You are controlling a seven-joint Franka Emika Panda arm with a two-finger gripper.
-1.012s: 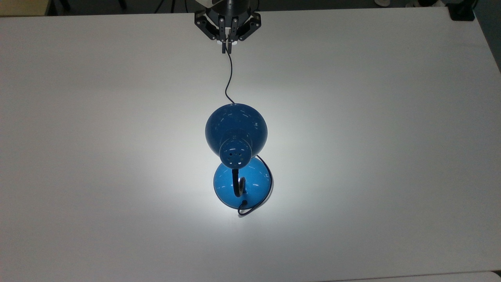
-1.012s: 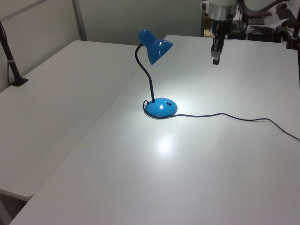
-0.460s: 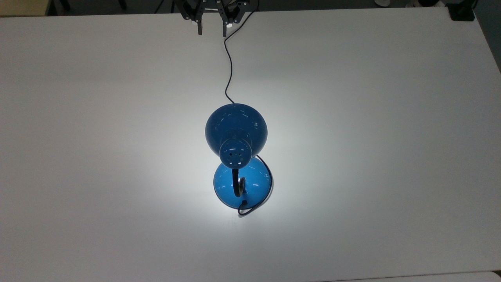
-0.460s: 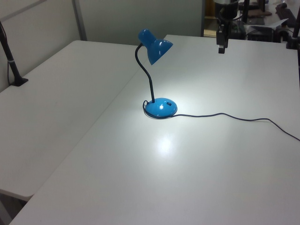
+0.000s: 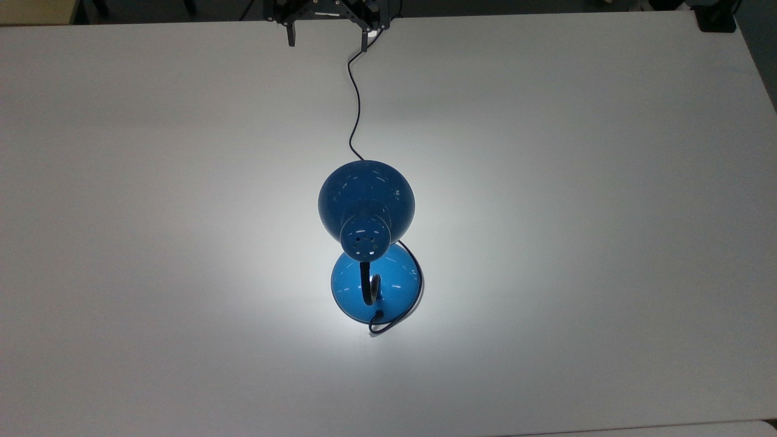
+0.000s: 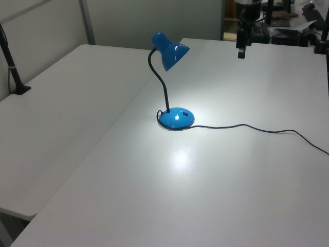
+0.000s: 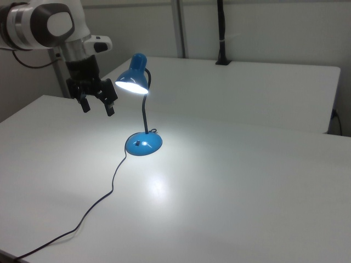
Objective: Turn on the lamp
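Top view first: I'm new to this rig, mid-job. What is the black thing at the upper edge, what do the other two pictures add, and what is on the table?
The black thing is the end of a robot arm. Its two jaws stand apart, open and holding nothing, above the far end of the white table.

The top view looks straight down. The left view and the right view look across the table at a slant. The arm is at the left view's upper right and at the right view's upper left.

On the table stands one blue lamp, with its shade over a round base on a bent black neck. Its thin cord runs from the base towards the arm.

The lamp is lit. The shade glows in the right view, and a bright patch lies on the table beside the base.
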